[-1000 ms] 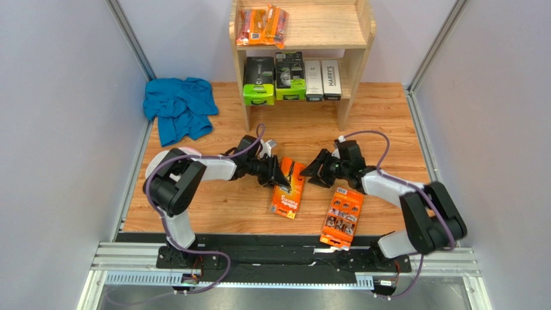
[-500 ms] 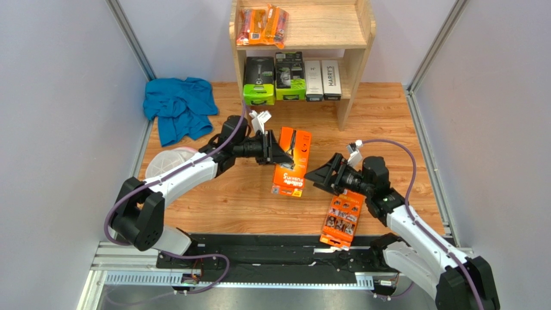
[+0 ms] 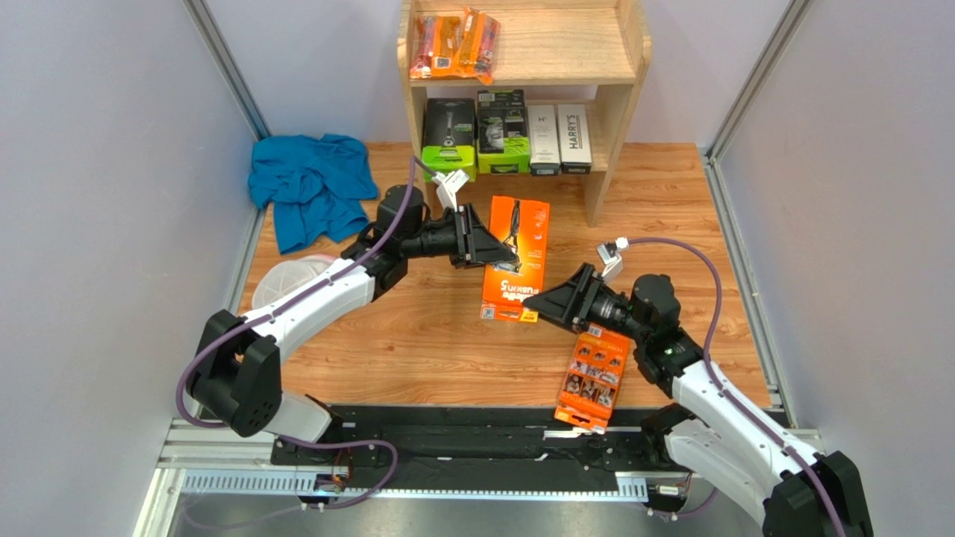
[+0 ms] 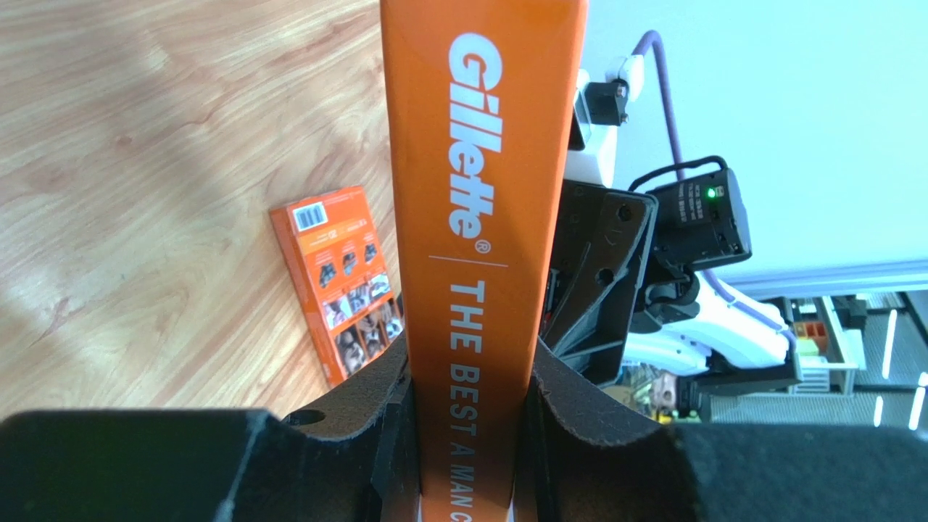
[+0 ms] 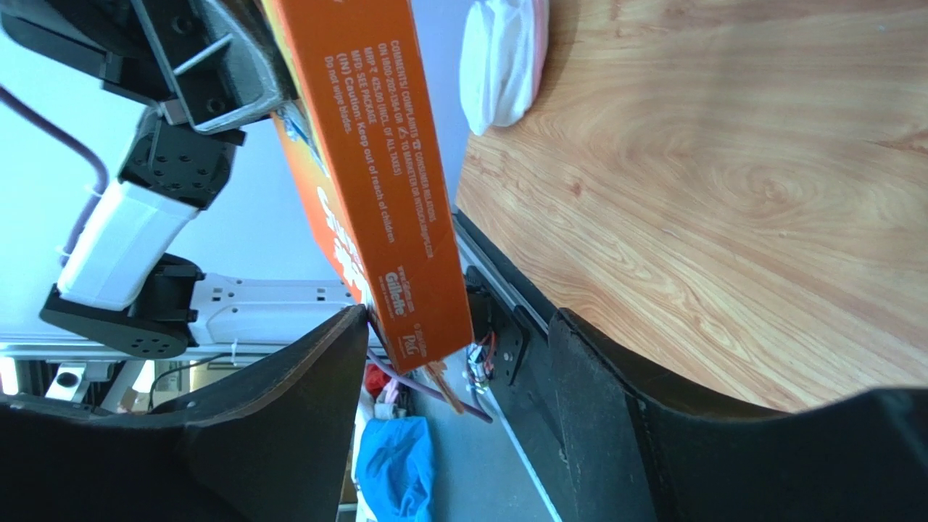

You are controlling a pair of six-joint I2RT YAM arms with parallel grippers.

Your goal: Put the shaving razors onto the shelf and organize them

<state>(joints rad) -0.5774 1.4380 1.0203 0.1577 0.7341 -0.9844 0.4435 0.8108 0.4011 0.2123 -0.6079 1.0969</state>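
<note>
The left claw (image 3: 484, 248) is pinching a flat orange cardboard Gillette box (image 3: 518, 255) up off the table (image 3: 404, 336), its lower end hanging between the spread fingers of the right claw (image 3: 540, 303). Well beyond both claws, the light wooden two-tier shelf (image 3: 566, 50) already holds narrow orange blister packs (image 3: 454, 43) and two long white boxes (image 3: 558, 137). I'd say that leaves this box and a second flat orange box (image 3: 594, 375) lying just beside the right claw.

Robot lab cell: grey walls (image 3: 112, 168), aluminium rails (image 3: 224, 453).
</note>
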